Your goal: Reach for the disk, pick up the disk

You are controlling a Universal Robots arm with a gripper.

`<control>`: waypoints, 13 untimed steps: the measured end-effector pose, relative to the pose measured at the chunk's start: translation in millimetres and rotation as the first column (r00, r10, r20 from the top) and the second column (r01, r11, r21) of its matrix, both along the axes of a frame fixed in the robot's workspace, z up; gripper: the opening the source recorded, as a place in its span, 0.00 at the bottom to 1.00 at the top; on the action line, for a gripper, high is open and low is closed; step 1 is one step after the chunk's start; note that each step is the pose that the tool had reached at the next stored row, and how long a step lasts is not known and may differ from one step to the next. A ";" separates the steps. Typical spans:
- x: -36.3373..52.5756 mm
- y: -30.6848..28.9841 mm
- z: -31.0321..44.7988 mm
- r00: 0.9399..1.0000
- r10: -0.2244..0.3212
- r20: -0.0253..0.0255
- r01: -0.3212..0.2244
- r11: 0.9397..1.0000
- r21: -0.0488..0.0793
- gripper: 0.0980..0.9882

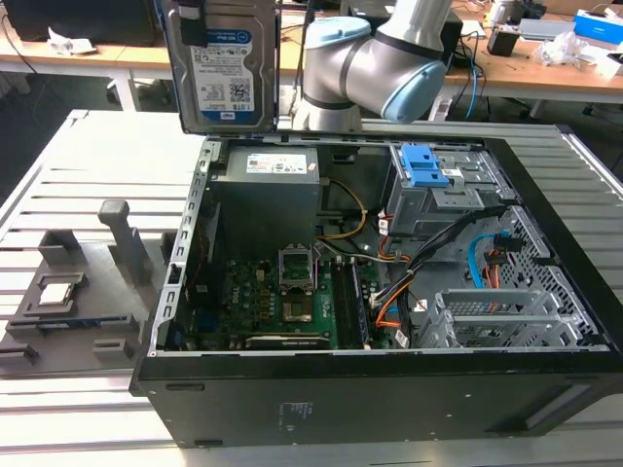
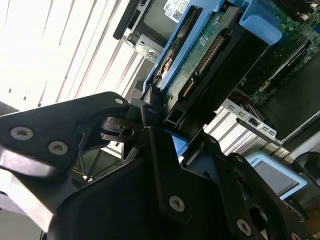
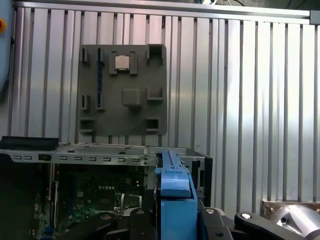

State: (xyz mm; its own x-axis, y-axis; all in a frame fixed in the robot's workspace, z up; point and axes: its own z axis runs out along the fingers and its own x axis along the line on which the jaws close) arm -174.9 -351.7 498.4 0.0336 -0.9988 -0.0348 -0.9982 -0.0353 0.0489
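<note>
The end effector (image 2: 150,117) was closed on the disk (image 2: 200,55), its dark fingers (image 2: 100,115) clamping one end of the drive next to the blue side bracket, as the second wrist view showed. In the exterior view the disk (image 1: 224,68) hung upright, label outward, above the far corner of the computer case (image 1: 389,399) on the exterior view's left, clear of the case's rim (so, by my judgement, the reach was over and the pick-up all but complete). Any further motion would call for an unchanged, firm grip and a path above the case wall, since a drive held by one end could swing or slip. Inside the case, below the disk, sat the power supply (image 1: 273,190). Across the case stood the drive cage (image 1: 428,185) with its blue latch, and loose cables (image 1: 433,251) trailed beside it. Beside the case, on the slatted counter (image 1: 97,156), lay a grey fixture (image 1: 92,268) carrying the processor chip (image 1: 58,290). Behind the case rose the robot arm (image 1: 380,58). Nothing crowded the disk above the case.
</note>
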 end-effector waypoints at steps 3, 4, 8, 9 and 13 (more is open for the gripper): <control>17.2 0.1 0.0 1.000 0.000 -0.002 0.000 1.000 0.000 0.30; 20.5 0.2 0.0 1.000 0.000 -0.002 0.000 1.000 0.000 0.30; 37.1 0.3 0.0 1.000 0.000 -0.003 0.000 1.000 0.000 0.30; 42.2 0.3 0.0 1.000 0.000 -0.003 0.000 1.000 0.000 0.30; 57.3 0.4 0.0 1.000 0.000 -0.004 0.000 1.000 0.000 0.30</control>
